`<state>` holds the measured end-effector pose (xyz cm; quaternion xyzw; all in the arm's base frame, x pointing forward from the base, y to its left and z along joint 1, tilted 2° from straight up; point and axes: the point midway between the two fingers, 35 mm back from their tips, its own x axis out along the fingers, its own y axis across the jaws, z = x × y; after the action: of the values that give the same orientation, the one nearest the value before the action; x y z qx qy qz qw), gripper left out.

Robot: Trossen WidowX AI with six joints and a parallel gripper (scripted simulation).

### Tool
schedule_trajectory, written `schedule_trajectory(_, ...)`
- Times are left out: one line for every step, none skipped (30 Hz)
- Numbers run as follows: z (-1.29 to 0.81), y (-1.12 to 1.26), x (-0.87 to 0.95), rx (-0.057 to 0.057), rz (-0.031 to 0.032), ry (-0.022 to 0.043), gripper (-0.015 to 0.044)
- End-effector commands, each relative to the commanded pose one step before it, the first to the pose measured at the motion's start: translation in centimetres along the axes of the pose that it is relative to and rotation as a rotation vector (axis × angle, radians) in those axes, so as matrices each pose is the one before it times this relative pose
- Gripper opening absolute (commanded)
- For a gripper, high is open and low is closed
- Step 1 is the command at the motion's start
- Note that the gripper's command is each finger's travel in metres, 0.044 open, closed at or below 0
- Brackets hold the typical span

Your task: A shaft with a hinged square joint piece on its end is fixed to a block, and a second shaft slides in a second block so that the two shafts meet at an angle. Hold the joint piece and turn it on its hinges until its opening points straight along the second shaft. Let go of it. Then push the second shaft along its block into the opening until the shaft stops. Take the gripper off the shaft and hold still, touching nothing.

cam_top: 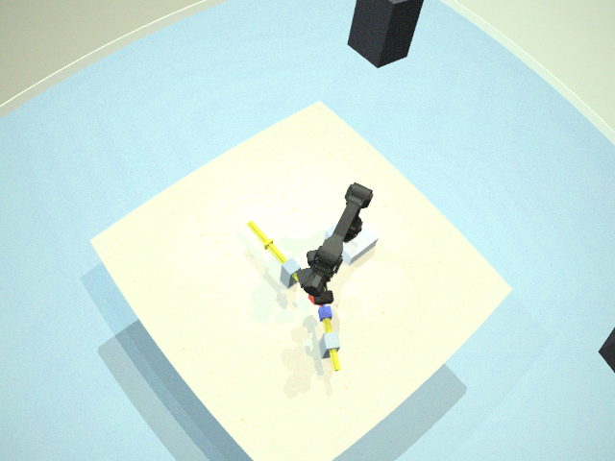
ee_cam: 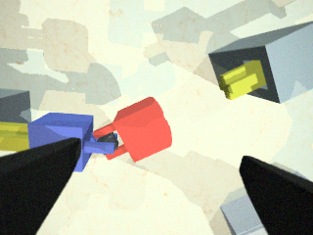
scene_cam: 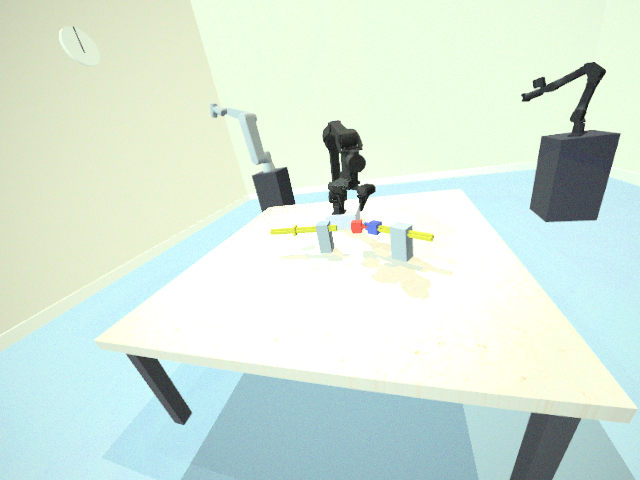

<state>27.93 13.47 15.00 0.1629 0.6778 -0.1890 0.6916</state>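
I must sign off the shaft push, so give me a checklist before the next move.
1. Gripper open, holding nothing: ok.
2. Fingers off the red joint piece: ok.
3. Red piece's opening pointing along the sliding shaft: cannot tell.
4. Shaft tip not yet inside the opening: ok, a gap shows.
5. Sliding shaft seated in its grey block: ok.
6. Blue piece linked to the red piece: ok.

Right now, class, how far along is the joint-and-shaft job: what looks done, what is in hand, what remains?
Done: the gripper is open, clear of the red joint piece. Whether its opening lines up with the sliding shaft cannot be told.
In hand: nothing; the gripper hangs above the joint.
Left: that shaft ends at its block, short of the joint. It needs pushing in, then release.
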Motion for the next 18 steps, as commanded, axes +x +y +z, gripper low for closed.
schedule_trajectory(0.054,-0.268,-1.662,-0.1498,0.02842,0.00513,0.044)
schedule_trajectory(-0.021,-0.061,-0.3,-0.0344,0.00422,0.00145,0.044)
schedule_trajectory(-0.026,-0.061,-0.3,-0.0344,0.00427,0.00128,0.044)
schedule_trajectory(-0.031,-0.061,-0.3,-0.0344,0.00431,0.00111,0.044)
schedule_trajectory(-0.036,-0.06,-0.299,-0.0345,0.00435,0.00094,0.044)
schedule_trajectory(-0.042,-0.06,-0.299,-0.0345,0.00439,0.00077,0.044)
schedule_trajectory(-0.047,-0.058,-0.299,-0.0345,0.00441,0.0006,0.044)
schedule_trajectory(-0.052,-0.057,-0.299,-0.0345,0.00443,0.00043,0.044)
schedule_trajectory(-0.057,-0.055,-0.299,-0.0345,0.00444,0.00026,0.044)
schedule_trajectory(-0.062,-0.053,-0.298,-0.0345,0.00445,0.00008,0.044)
schedule_trajectory(-0.067,-0.05,-0.298,-0.0345,0.00444,-0.00009,0.044)
schedule_trajectory(-0.059,-0.04,-0.247,-0.0287,0.00369,-0.00021,0.044)
schedule_trajectory(-0.037,-0.022,-0.148,-0.0172,0.00221,-0.00018,0.044)
schedule_trajectory(-0.013,-0.007,-0.049,-0.0057,0.00073,-0.00007,0.044)
schedule_trajectory(0.0,0.0,0.0,0.0,0.0,0.0,0.044)
schedule_trajectory(0.0,0.0,0.0,0.0,0.0,0.0,0.044)
schedule_trajectory(0.0,0.0,0.0,0.0,0.0,0.0,0.044)
schedule_trajectory(0.0,0.0,0.0,0.0,0.0,0.0,0.044)
